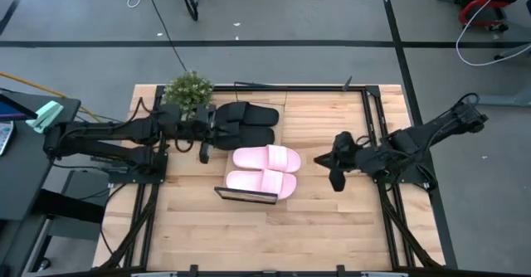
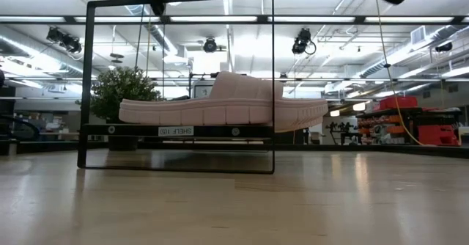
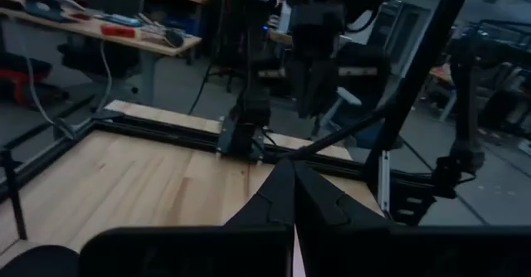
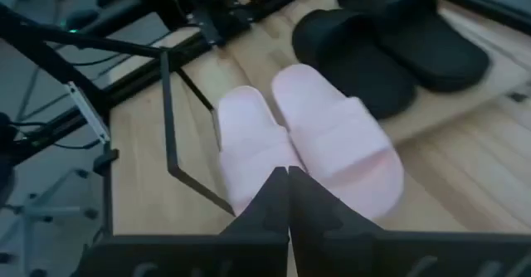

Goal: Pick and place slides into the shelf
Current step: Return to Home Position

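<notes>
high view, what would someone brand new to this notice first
The two pale pink slides stand out most, lying side by side on the shelf at mid-table. The two black slides lie just beyond them, near a small potted plant. The left hand and right hand are both shut and empty, one on each side of the shelf.

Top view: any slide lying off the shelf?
No: both pink slides and both black slides lie on the shelf, none on the bare table.
</notes>
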### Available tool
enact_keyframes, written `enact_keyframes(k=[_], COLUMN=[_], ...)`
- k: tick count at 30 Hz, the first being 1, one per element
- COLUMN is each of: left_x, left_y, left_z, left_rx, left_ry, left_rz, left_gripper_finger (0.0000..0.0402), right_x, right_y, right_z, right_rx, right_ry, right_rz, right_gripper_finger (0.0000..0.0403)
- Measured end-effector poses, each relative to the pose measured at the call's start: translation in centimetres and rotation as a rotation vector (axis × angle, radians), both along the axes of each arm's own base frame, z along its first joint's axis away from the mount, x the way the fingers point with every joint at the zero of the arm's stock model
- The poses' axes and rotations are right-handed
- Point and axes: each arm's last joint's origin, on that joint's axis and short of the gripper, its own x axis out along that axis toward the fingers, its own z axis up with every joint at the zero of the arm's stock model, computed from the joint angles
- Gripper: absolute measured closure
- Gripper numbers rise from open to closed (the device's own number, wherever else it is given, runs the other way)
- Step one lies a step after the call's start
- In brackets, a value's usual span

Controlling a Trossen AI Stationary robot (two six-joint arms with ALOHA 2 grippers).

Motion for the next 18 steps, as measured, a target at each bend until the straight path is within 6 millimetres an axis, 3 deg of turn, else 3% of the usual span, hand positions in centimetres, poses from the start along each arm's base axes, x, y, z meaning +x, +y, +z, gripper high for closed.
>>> enact_keyframes(k=[5,11,18], left_x=[-0.9,-1.2,-1.8], left_y=[-1.2,-1.9,-1.7], left_z=[-0.5,-0.7,-1.8], left_rx=[0.008,0.037,0.038], left_ry=[0.089,0.133,0.057], left_rz=[0.043,0.031,0.096], left_gripper_finger=[0.0400,0.0400,0.0400], right_x=[1.4,2.9,3.5], right_y=[-0.9,-1.8,-3.6], right_z=[-0.9,-1.0,-0.3], right_rx=[-0.020,-0.064,-0.070], right_ry=[-0.102,-0.222,-0.296], right_rz=[0.023,0.303,0.259], right_gripper_finger=[0.0402,0.0403,0.0403])
